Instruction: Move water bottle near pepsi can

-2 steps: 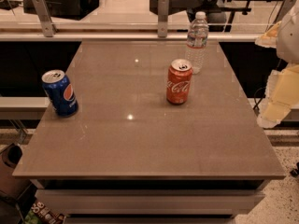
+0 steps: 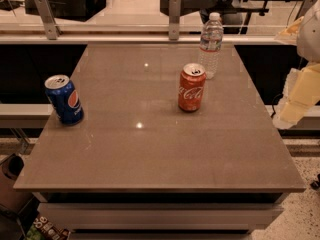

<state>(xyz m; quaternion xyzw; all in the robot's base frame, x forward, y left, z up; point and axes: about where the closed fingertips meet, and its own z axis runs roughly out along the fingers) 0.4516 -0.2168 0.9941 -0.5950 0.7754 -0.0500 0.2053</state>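
The water bottle (image 2: 211,44), clear and ribbed with a white cap, stands upright at the table's far right. The pepsi can (image 2: 64,99), blue with the round logo, stands upright near the table's left edge, far from the bottle. My gripper (image 2: 296,101) shows as cream-coloured parts at the right edge of the view, beyond the table's right side. It is to the right of the bottle and nearer the front, well apart from it, and touches nothing.
A red-orange Coca-Cola can (image 2: 192,87) stands just in front of and left of the bottle. The brown table (image 2: 160,154) is backed by a rail with metal posts (image 2: 174,16). The floor lies past the right and left edges.
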